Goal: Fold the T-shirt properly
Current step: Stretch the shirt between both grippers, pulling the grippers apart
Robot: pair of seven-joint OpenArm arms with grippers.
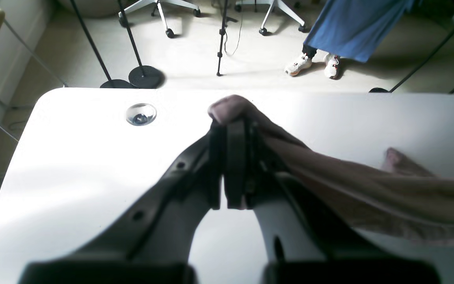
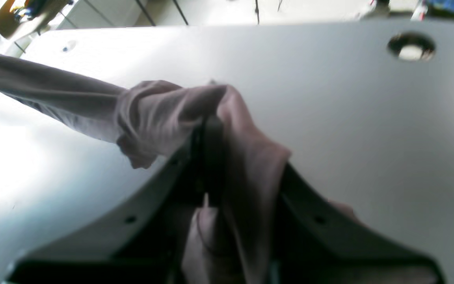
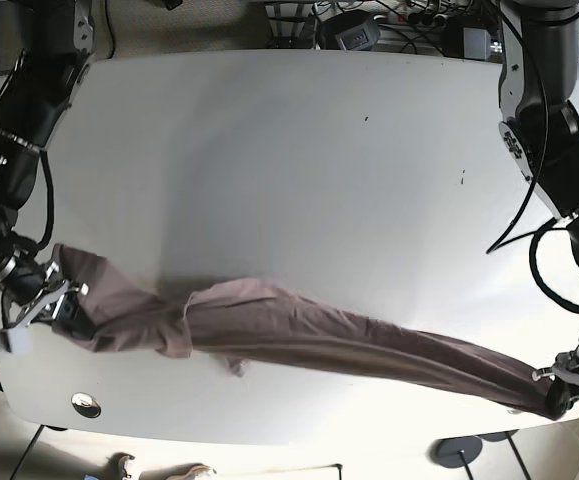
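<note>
A mauve T-shirt (image 3: pixel 299 335) hangs stretched in a long band between my two grippers above the white table (image 3: pixel 289 160). My left gripper (image 3: pixel 557 398) is shut on one end of the shirt at the front right of the base view; in the left wrist view its fingers (image 1: pixel 231 150) pinch the cloth (image 1: pixel 231 108), which trails off to the right. My right gripper (image 3: pixel 69 312) is shut on the other end at the front left; in the right wrist view bunched cloth (image 2: pixel 164 114) drapes over the fingers (image 2: pixel 209 157).
A cable grommet (image 3: pixel 86 404) sits in the table near the front left corner; another grommet (image 2: pixel 410 47) shows in the right wrist view. Beyond the table edge stand stand bases (image 1: pixel 145 77), chair legs and a person's feet (image 1: pixel 313 65).
</note>
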